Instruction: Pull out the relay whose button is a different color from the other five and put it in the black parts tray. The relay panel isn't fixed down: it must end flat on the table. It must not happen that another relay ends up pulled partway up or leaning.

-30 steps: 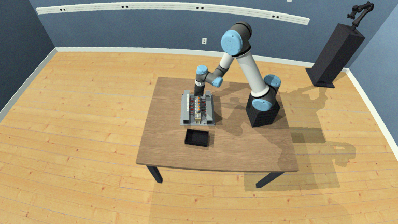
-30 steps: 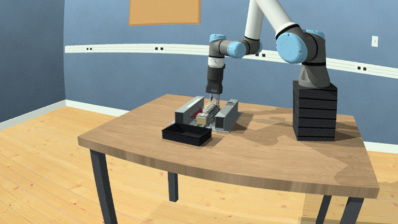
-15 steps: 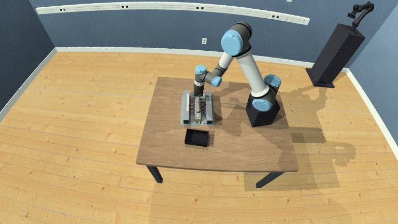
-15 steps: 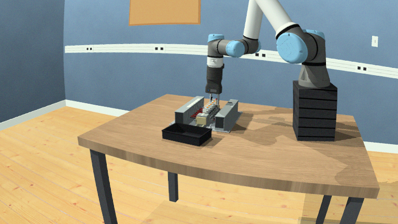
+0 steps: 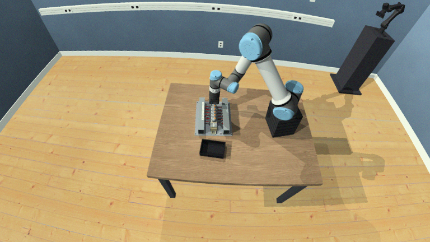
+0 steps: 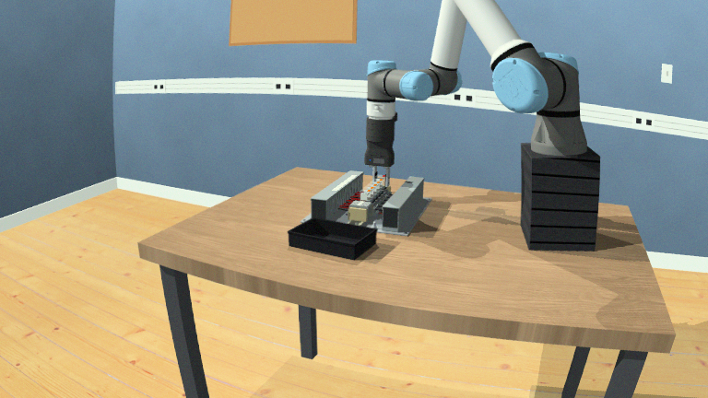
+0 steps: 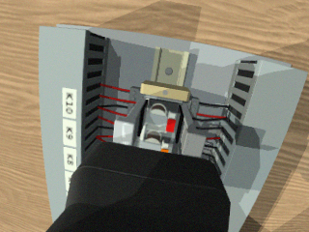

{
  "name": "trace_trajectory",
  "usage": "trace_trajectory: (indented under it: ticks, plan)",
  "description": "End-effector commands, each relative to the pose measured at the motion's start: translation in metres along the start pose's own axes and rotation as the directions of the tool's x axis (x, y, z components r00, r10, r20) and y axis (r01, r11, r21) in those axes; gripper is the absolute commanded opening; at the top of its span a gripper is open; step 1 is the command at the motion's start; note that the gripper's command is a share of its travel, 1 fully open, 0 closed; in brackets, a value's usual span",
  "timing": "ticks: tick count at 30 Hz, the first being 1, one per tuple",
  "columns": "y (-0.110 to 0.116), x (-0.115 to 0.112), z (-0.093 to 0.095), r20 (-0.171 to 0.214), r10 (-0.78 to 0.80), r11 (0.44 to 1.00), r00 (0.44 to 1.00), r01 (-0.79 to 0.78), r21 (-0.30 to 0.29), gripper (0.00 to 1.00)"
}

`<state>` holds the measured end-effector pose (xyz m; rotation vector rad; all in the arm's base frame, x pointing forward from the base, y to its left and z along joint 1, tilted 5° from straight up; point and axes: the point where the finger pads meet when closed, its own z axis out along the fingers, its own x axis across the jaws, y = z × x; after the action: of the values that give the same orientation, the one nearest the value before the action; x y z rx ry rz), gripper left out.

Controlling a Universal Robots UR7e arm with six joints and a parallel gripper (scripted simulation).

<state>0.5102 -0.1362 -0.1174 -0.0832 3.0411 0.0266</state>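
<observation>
The relay with a red button (image 6: 384,175) (image 7: 171,126) is in the row at the far end of the relay panel (image 5: 197,125) (image 7: 130,58), near label K10. My gripper (image 6: 381,179) (image 7: 161,113) points down and is shut on this relay, one finger on each side. Whether the relay is raised from its socket I cannot tell. The neighbouring relays have orange buttons (image 5: 214,113) (image 7: 165,151); the gripper body hides part of the row in the wrist view. The panel looks flat on the table. The black parts tray (image 5: 213,156) (image 6: 324,247) stands in front of it and looks empty.
Two tall grey wire ducts (image 5: 201,122) (image 6: 402,211) flank the relay row, with red and black wires between. A beige block (image 5: 213,127) (image 6: 358,213) sits at the row's near end. The arm's black base (image 5: 283,126) (image 6: 560,201) stands to the right.
</observation>
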Motion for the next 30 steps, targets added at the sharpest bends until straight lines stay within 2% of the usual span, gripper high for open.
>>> trace_trajectory:
  ticks: [1, 9, 30]
  plan:
    - [-0.0003, -0.0007, -0.0006, -0.008, 0.0, 1.0, 1.0, 0.0, 0.001, 0.0]
    - [-0.0003, -0.0008, -0.0006, -0.011, 0.0, 1.0, 1.0, 0.0, 0.001, 0.0]
    - [-0.0003, -0.0019, -0.0007, -0.049, 0.0, 1.0, 0.999, 0.0, 0.001, 0.0]
